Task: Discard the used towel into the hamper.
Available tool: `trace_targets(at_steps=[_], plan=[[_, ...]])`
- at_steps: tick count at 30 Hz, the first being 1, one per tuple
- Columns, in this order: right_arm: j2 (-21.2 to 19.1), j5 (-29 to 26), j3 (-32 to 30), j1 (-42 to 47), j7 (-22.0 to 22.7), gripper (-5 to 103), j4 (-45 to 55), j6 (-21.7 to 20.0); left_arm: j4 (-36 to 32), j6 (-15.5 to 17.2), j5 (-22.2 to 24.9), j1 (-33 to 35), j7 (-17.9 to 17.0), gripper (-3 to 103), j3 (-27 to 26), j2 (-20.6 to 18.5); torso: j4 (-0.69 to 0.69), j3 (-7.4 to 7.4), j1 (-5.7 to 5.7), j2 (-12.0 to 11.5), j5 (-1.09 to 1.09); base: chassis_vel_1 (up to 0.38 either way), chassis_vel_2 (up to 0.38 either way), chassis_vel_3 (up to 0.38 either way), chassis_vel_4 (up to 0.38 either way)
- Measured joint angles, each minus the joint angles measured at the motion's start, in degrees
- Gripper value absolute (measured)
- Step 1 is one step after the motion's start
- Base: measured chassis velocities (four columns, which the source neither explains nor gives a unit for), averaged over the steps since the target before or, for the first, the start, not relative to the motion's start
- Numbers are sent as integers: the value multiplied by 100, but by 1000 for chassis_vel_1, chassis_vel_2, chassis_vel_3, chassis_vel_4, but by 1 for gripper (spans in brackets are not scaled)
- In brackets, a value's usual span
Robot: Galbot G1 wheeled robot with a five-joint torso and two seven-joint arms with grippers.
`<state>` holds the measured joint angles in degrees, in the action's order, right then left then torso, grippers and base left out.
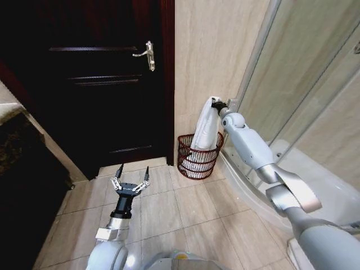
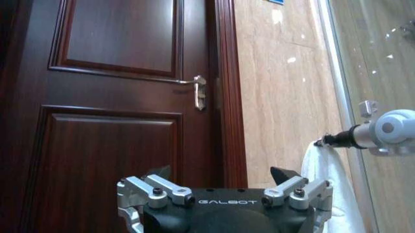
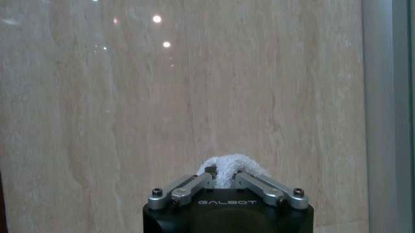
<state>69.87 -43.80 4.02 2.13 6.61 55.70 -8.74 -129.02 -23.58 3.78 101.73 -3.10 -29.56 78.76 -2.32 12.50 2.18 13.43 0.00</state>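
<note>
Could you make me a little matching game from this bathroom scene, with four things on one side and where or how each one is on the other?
Things:
1. towel
2. hamper
3. left gripper
4. door handle

States:
A. open, over the floor tiles, holding nothing
B. on the floor against the wall, beside the door
C. pinched at its top by the right gripper, lower end hanging into the basket
D. silver, on the dark door

Pairs: 1-C, 2-B, 3-A, 4-D
</note>
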Motion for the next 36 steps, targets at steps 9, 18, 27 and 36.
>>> trace_targets(at_steps=[9, 18, 27, 36], plan=[[-37, 5, -9, 84, -3, 2, 48, 1, 31, -23, -11, 16, 0, 100, 4, 1, 0, -144, -55, -200, 0, 0, 0, 0, 0], [-104, 0, 10, 135, 5, 2, 116, -7, 55, -66, -32, 21, 1, 100, 14, 21, 0, -297, -102, -400, 0, 0, 0, 0, 0], [-134, -6, 4, 235, 23, 2, 188, -40, 47, -95, -37, 26, 2, 100, 10, 27, 0, -449, -153, -601, 0, 0, 0, 0, 0], [-130, 31, 2, 398, 26, 2, 216, -93, 27, -131, -33, 12, -36, 100, -19, 31, 0, -488, -172, -661, 0, 0, 0, 0, 0]])
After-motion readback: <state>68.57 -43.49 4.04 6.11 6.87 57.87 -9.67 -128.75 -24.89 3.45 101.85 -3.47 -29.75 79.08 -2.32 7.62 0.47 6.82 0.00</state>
